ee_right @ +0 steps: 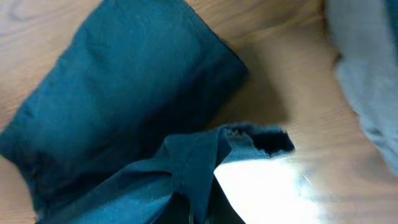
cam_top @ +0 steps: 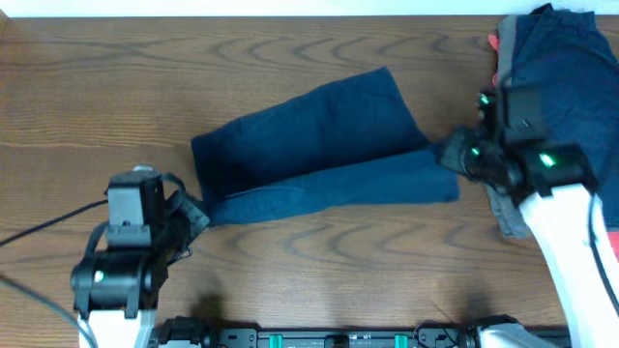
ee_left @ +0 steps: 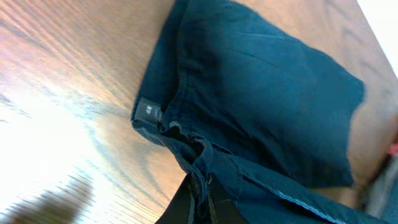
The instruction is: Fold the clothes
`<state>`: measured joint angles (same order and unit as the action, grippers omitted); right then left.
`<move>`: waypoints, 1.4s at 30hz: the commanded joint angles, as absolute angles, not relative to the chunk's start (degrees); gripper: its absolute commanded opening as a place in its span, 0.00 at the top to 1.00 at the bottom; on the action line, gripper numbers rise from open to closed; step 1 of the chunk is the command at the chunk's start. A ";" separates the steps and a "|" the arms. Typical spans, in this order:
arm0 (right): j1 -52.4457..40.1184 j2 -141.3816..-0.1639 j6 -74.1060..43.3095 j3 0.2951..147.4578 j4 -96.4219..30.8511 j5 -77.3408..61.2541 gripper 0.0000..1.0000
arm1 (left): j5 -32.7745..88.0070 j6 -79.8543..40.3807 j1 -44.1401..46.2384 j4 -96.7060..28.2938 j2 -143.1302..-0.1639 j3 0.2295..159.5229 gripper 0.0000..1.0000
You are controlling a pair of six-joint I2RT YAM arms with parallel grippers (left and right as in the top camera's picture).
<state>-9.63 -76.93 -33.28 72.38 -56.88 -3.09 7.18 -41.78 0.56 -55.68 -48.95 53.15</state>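
The dark navy shorts [cam_top: 319, 145] lie across the middle of the wooden table, folded lengthwise, waistband at the left. My left gripper [cam_top: 196, 215] is shut on the waistband corner at the shorts' front left; the left wrist view shows the fabric [ee_left: 249, 93] pinched between its fingers [ee_left: 202, 193]. My right gripper [cam_top: 453, 155] is shut on the leg hem at the shorts' right end; the right wrist view shows the hem [ee_right: 205, 155] bunched in its fingers [ee_right: 199, 208].
A pile of other clothes [cam_top: 561, 68], navy with grey and a coral-red edge, lies at the table's far right, partly under my right arm. It shows as grey cloth in the right wrist view [ee_right: 367, 81]. The arm bases stand at the front edge.
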 commanded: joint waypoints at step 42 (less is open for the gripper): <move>-15.51 -112.01 -25.32 73.10 6.68 7.07 0.99 | -12.69 -35.73 -0.30 -7.33 -86.76 53.17 0.94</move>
